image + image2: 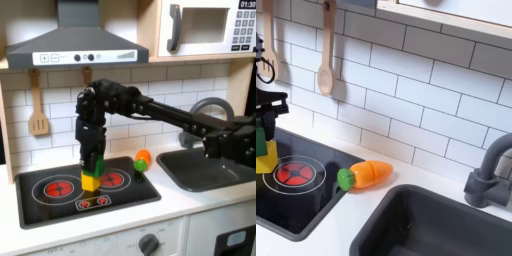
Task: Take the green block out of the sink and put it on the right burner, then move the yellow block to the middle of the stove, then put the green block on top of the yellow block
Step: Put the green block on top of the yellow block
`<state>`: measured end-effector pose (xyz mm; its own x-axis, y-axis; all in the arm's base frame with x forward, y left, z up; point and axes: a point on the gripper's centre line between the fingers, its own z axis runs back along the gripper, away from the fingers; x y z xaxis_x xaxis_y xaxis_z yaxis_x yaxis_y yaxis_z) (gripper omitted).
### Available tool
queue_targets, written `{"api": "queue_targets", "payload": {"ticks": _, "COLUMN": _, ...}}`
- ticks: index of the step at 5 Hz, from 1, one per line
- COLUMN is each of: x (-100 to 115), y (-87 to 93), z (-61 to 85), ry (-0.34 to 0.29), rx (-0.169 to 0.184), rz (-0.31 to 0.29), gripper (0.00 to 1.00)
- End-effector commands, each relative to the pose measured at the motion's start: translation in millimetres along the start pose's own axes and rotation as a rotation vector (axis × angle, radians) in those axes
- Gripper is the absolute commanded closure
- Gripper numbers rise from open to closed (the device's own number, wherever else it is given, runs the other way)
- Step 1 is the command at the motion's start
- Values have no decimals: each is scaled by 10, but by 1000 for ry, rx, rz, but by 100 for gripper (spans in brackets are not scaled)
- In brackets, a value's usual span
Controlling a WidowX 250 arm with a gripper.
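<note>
while the claw (pixel 92 160) is clamped on the green block (pixel 92 165), which sits on the yellow block (pixel 90 182) in the middle of the stove (pixel 40 205), it should open slowly and rise straight, so the stack stays square.

You're looking at a glossy black stove (pixel 296 205), matt plastic-looking yellow block (pixel 90 182) on it, smooth dark matt sink (pixel 446 225) beside it, wooden spoon (pixel 325 60) hanging above it.
</note>
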<state>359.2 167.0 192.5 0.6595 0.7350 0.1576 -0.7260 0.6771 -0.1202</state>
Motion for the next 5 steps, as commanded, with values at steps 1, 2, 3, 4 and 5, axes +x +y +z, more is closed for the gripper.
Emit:
{"api": "queue_targets", "payload": {"ticks": 1, "x": 26, "y": 0, "z": -8, "ry": -4, "rx": -3, "rz": 21, "gripper": 0}}
{"api": "queue_targets", "payload": {"ticks": 2, "x": 3, "y": -37, "z": -2, "ry": -3, "rx": 1, "rz": 22, "gripper": 0}}
{"api": "queue_targets", "payload": {"ticks": 3, "x": 18, "y": -47, "z": 31, "ry": -11, "rx": -4, "rz": 25, "gripper": 0}}
{"api": "queue_targets", "payload": {"ticks": 4, "x": 32, "y": -59, "z": 61, "ry": -15, "rx": -8, "rz": 28, "gripper": 0}}
{"api": "queue_targets", "payload": {"ticks": 5, "x": 18, "y": -96, "z": 135, "ry": -19, "rx": -25, "rz": 19, "gripper": 0}}
